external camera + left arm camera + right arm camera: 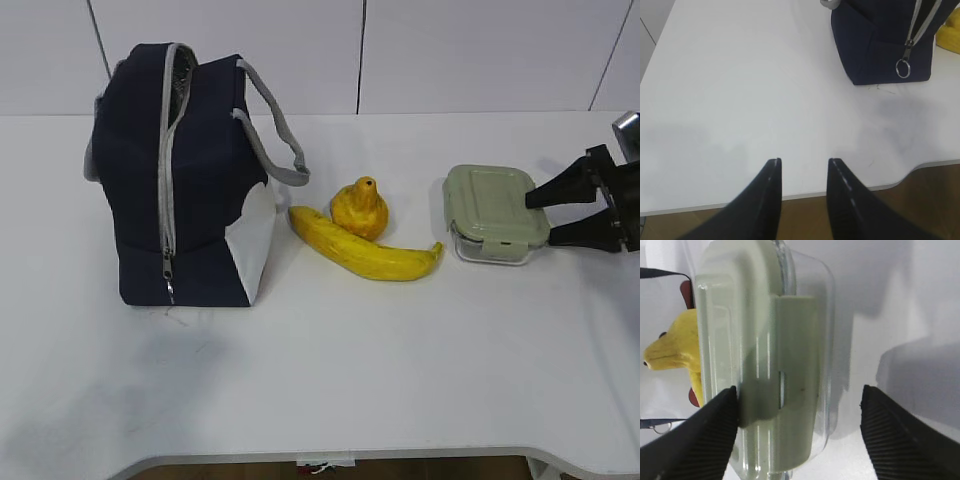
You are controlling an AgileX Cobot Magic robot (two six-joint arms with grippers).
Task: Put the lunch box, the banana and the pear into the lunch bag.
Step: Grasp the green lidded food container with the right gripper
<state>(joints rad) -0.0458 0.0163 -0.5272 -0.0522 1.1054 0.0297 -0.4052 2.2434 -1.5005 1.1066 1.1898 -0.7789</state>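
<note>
- The large boxy navy-blue fabric lunch bag (185,175) with its grey zipper strip serves as the landmark; it stands upright on the white table (330,370), the zipper parted near the top and silvery lining showing there; whether the mouth gapes wide enough for the box cannot be told.
- The small clear rectangular lunch box (495,213) with a pale sage-green snap-on lid lies flat, well to the right of the bag, beyond both fruits; in the exterior view its long side runs roughly towards and away from the camera.
- The right gripper (563,215) sits just at the box's right edge, on the side away from the bag; its black jaws stand wide and straddle the box end; in the right wrist view one finger (700,440) looks to touch the lid's side, the other stands apart; nothing is gripped yet.
- The coming move appears to turn on this: the box lies directly ahead of the right gripper, bagward, so the right arm is plainly the nearer one.
- The long curved yellow banana (365,250) lies between bag and box, one dark tip close to the bag's white lower panel; the squat yellow-orange pear (360,207) sits touching it on the far side.
- The left gripper (804,172) hovers over bare table near the front edge, at the bag's zipper side, jaws narrowly parted, holding nothing; the exterior view does not show it.
- The right arm is cut off at the exterior frame's edge; the box's contents cannot be made out.
</note>
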